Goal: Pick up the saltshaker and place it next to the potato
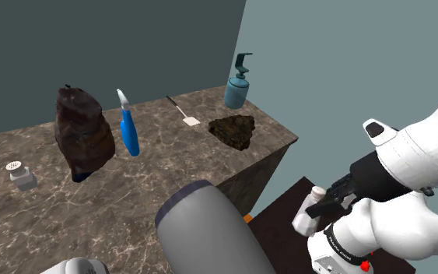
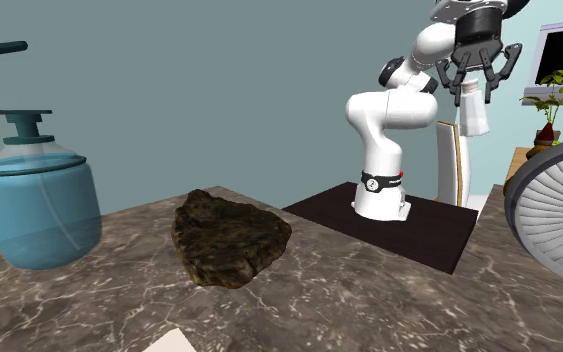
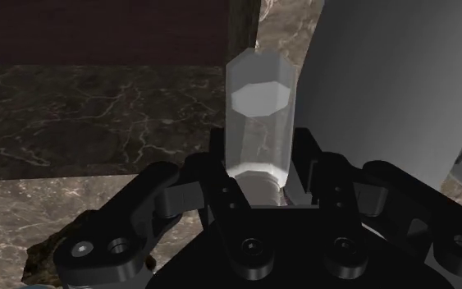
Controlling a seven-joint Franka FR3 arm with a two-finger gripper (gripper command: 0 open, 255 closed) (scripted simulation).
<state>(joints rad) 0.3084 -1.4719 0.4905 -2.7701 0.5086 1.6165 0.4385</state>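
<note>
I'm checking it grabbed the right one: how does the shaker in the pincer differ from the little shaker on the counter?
The held shaker is tall, faceted and translucent; the counter shaker is squat, opaque grey, with a perforated round top. The held shaker is clasped in the pincer, in the air; the counter shaker stands free on the marble counter. Both are pale.

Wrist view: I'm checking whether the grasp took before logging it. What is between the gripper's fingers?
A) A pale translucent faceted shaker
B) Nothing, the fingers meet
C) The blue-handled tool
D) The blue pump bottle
A: the gripper clasps the lower end of a pale translucent faceted shaker, with a black finger pressed against each side of it.
</note>
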